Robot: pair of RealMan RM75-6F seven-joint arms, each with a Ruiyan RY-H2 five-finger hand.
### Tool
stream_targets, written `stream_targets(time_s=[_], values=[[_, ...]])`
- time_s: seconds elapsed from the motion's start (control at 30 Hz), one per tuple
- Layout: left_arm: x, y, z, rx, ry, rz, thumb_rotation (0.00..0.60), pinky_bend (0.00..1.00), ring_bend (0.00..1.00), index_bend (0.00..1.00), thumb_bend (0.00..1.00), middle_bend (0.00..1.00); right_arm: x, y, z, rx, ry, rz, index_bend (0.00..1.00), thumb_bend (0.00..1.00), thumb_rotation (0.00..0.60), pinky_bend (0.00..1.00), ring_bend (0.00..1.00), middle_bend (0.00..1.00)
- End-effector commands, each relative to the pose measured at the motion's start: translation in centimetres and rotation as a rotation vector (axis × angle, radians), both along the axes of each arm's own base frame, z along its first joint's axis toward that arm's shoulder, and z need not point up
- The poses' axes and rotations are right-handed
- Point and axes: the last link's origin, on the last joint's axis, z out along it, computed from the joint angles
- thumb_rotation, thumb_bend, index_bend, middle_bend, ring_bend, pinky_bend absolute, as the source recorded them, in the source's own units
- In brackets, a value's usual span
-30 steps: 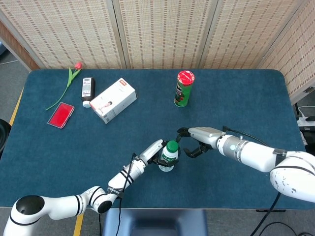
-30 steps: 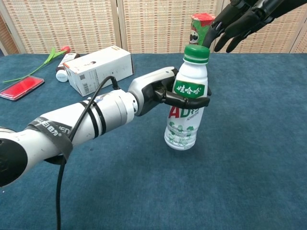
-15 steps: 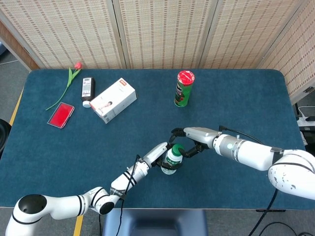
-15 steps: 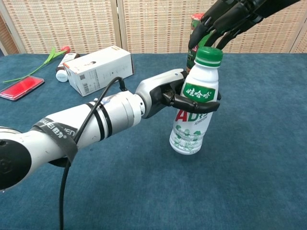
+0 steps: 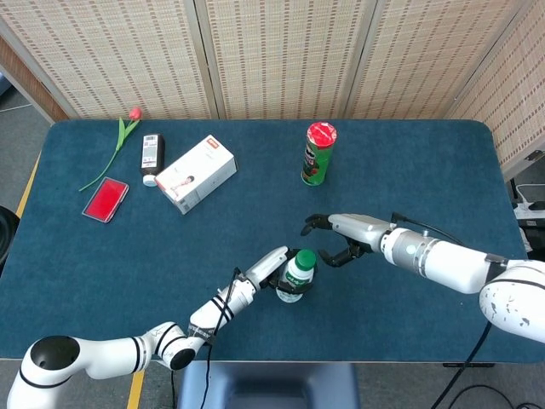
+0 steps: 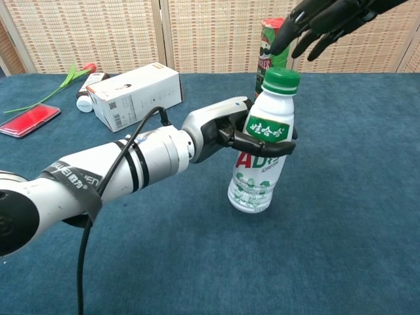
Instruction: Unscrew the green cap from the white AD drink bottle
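White AD bottle gripped by left hand, right hand above green cap

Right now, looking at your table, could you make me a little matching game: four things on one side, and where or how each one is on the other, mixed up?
Things:
1. green cap
2. left hand
3. right hand
4. red-lidded can

States:
A. stands alone toward the far edge of the table
B. hangs above the bottle top with fingers spread, holding nothing
C. sits on top of the white AD drink bottle
D. grips the bottle around its middle

Pairs: 1-C, 2-D, 3-B, 4-A
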Motion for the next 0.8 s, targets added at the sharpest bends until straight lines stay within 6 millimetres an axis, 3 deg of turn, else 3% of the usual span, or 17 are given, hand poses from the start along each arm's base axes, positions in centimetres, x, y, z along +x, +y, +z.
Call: stream_targets(time_s=[0.03, 0.57, 0.8], values=[[-0.21, 0.2, 0.04, -0.009, 0.002, 0.007, 0.6, 0.49, 0.44, 0.74, 0.83, 0.88, -0.36, 0.19, 0.18, 0.034, 0.024, -0.026, 0.17, 0.53, 0.432, 0.0, 0.0, 0.0], [-0.45, 0.61, 0.07, -0.016, 0.014, -0.009, 0.6, 0.5, 0.45, 0.74, 0.83, 0.88, -0.62, 0.01, 0.52, 0.077, 0.037, -0.057, 0.19, 0.53, 0.434, 0.0, 0.0, 0.0], [-0.05, 0.7, 0.27, -0.03, -0.014, 0.014, 0.6, 0.57, 0.45, 0.74, 0.83, 0.88, -0.58, -0.18, 0.46, 0.091, 0.026, -0.077, 0.21, 0.53, 0.435, 0.0, 0.0, 0.0]])
